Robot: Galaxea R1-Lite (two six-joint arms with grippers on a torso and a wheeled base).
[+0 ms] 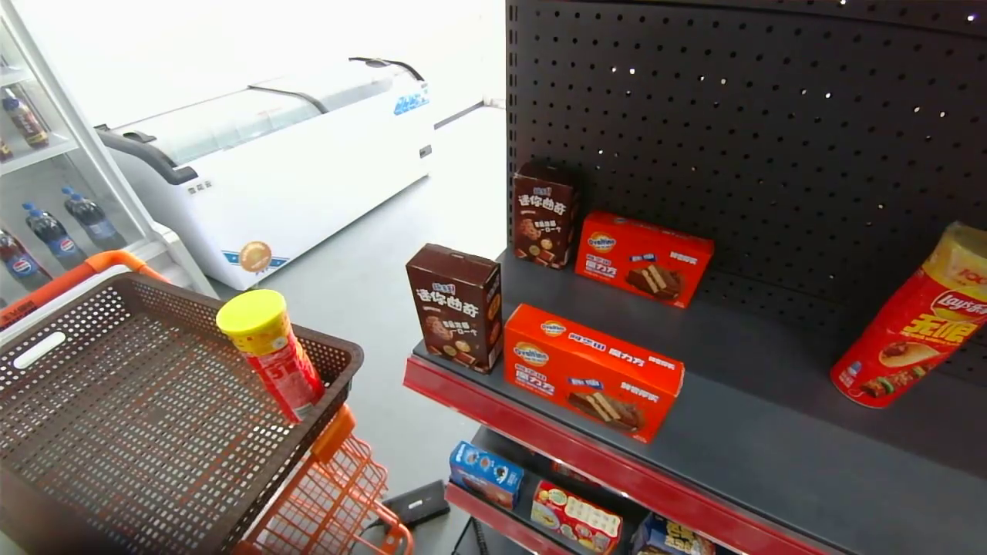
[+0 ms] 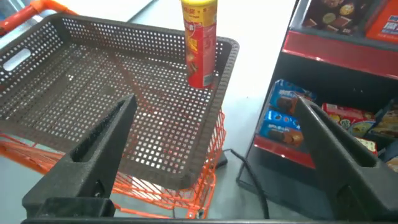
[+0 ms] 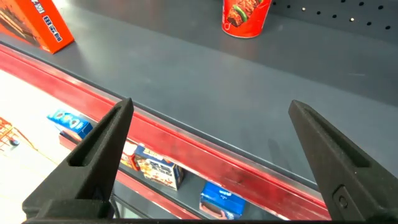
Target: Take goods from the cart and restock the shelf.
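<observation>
A red chip can with a yellow lid [image 1: 271,353] leans against the far corner of the brown cart basket [image 1: 116,401]; the same chip can [image 2: 199,40] stands in the left wrist view. My left gripper [image 2: 214,158] hangs open above the basket's near rim [image 2: 124,130], apart from the can. On the dark shelf [image 1: 756,401] stands a second red chip can [image 1: 917,324] at the right. My right gripper [image 3: 211,162] is open in front of the shelf's red edge [image 3: 205,146], well short of that can [image 3: 245,15].
Two brown cookie boxes [image 1: 456,304] [image 1: 544,213] and two orange wafer boxes [image 1: 592,370] [image 1: 644,257] fill the shelf's left part. Snack boxes [image 1: 486,470] sit on the lower shelf. A white chest freezer [image 1: 270,162] and a drinks fridge [image 1: 46,193] stand behind the cart.
</observation>
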